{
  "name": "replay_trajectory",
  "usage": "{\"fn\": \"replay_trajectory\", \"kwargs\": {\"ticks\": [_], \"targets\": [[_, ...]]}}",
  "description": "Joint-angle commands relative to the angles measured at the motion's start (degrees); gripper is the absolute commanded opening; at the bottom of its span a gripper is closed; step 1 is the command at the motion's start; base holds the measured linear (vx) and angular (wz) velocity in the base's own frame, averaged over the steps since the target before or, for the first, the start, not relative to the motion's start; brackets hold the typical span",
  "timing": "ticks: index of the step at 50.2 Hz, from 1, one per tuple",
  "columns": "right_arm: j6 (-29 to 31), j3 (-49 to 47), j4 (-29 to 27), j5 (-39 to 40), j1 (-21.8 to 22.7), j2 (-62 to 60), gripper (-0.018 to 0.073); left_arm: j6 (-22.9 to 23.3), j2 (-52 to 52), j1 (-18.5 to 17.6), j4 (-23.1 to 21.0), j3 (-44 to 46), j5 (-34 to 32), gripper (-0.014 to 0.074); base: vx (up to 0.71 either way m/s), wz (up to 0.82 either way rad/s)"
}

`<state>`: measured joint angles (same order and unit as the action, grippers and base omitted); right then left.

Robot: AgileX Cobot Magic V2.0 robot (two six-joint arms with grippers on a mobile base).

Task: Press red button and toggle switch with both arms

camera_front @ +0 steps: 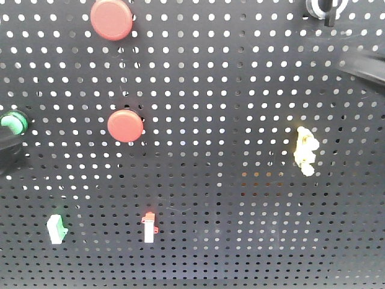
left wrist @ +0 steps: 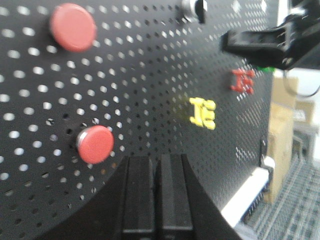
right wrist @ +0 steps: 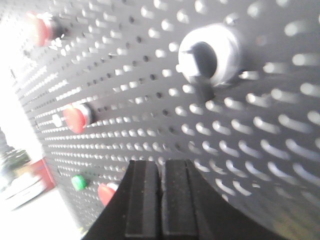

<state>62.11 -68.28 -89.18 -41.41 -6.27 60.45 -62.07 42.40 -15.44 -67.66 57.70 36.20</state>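
The red button point(camera_front: 111, 18) is the larger of two on the black pegboard point(camera_front: 228, 120), at its top left; it also shows in the left wrist view point(left wrist: 73, 27). The toggle switch point(camera_front: 325, 7) sits at the top right, a silver ring with a short black lever pointing down point(right wrist: 207, 55). My left gripper point(left wrist: 159, 162) is shut and empty, off the board, below and left of the smaller red button point(left wrist: 95, 144). My right gripper point(right wrist: 161, 165) is shut and empty, below the toggle switch and apart from it; from the front it is a dark blur point(camera_front: 364, 66).
A green button point(camera_front: 13, 122) sits at the left edge, a yellow lever point(camera_front: 305, 150) at the right. Two white rocker switches, green-tipped point(camera_front: 56, 229) and red-tipped point(camera_front: 148, 226), are low on the board. Boxes point(left wrist: 282, 130) stand beyond the board's right edge.
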Motion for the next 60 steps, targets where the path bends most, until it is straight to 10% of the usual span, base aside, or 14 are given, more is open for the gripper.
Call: {"fn": "replay_trajectory", "kwargs": {"ticks": [1, 14, 60], "targets": [[-0.9, -6.0, 3.8, 7.0, -7.7, 1.7, -0.0003, 1.7, -0.1, 0.0, -3.6, 1.3, -4.7, 0.0002, 0.0, 0.0], [-10.1, -10.0, 18.7, 19.8, -10.7, 2.7, -0.0003, 1.7, -0.1, 0.0, -3.9, 1.3, -4.3, 0.0002, 0.0, 0.0], [-10.5, -10.2, 27.9, 31.5, -10.7, 3.7, -0.0003, 1.7, -0.1, 0.0, -3.5, 1.3, -3.6, 0.0002, 0.0, 0.0]]}}
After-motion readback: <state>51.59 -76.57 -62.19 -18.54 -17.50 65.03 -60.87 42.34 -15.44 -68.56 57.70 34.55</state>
